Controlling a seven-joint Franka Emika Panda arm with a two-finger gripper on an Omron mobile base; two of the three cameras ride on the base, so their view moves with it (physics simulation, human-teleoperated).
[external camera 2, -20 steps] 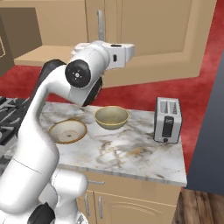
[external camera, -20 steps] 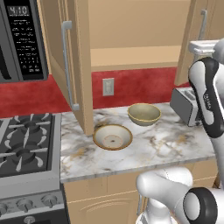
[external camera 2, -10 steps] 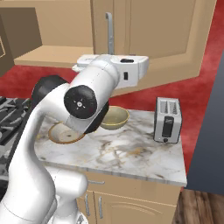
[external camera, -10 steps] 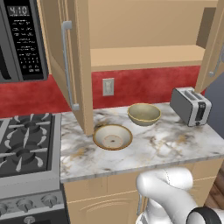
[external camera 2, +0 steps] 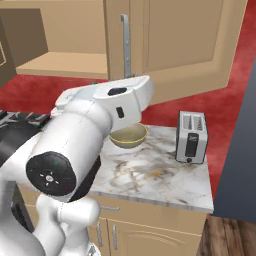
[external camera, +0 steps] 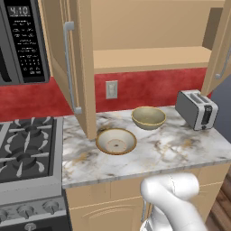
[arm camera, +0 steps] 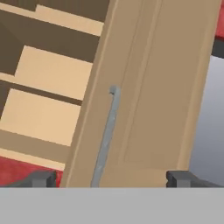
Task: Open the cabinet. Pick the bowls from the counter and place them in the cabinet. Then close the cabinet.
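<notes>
Fingers [arm camera: 42, 179] now spread wide and empty, off the cabinet [external camera: 149, 58] door's handle [arm camera: 106, 138] they were nearer a second ago. Both doors have swung fully open. Both bowls [external camera: 116, 140] stay on the counter [external camera: 180, 146], unmoved.

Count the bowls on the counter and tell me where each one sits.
2. The shallow bowl sits near the counter's front, below the open left cabinet door. The deeper bowl sits behind it to the right, toward the toaster.
</notes>
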